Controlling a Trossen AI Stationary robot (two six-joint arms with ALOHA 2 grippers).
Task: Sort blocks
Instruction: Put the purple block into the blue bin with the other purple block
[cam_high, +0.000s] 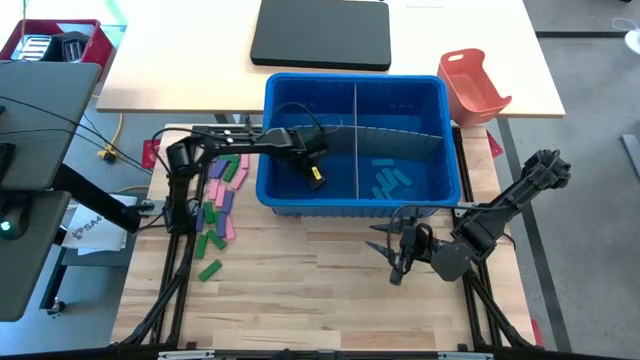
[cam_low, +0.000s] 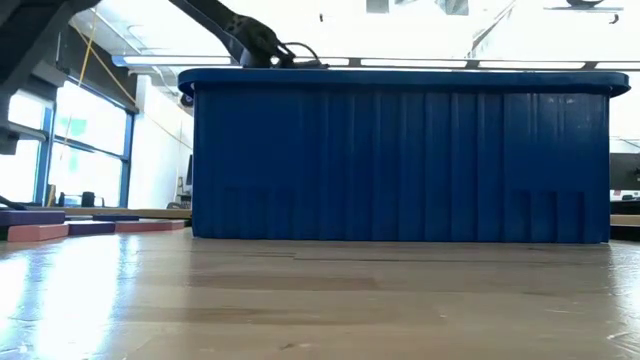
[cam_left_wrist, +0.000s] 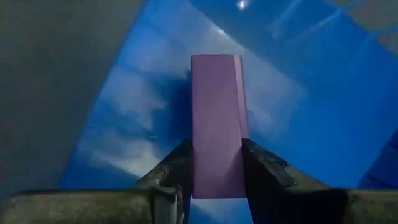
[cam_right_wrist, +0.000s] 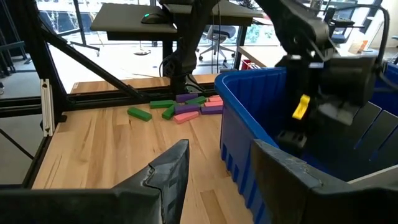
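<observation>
My left gripper (cam_high: 316, 180) reaches steeply down into the left compartment of the blue bin (cam_high: 290, 195), shut on a purple block (cam_left_wrist: 216, 112). Several blue blocks (cam_high: 390, 180) lie on the floor of the right compartment. Green, pink and purple blocks (cam_high: 220, 195) lie flat in a loose pile on the wooden table left of the bin, and also show in the right wrist view (cam_right_wrist: 180, 107). My right gripper (cam_high: 400, 258) hangs open over the table by the bin's near right corner, with nothing between its fingers (cam_right_wrist: 174, 168). My left gripper pinches the purple block between its two fingers, on the two long sides near one end (cam_left_wrist: 217, 183). The fingers slant steeply down from above and lie along the block, which sticks out past the fingertips toward the bin's floor. Whether its far end touches the floor, I cannot tell.
A divider wall (cam_high: 356, 140) splits the bin, and a grey curved sheet (cam_high: 405, 140) stands across both halves. An orange-red tray (cam_high: 475, 85) and a black flat case (cam_high: 320, 35) lie on the far desk. Bare wood lies in front of the bin (cam_low: 320, 290).
</observation>
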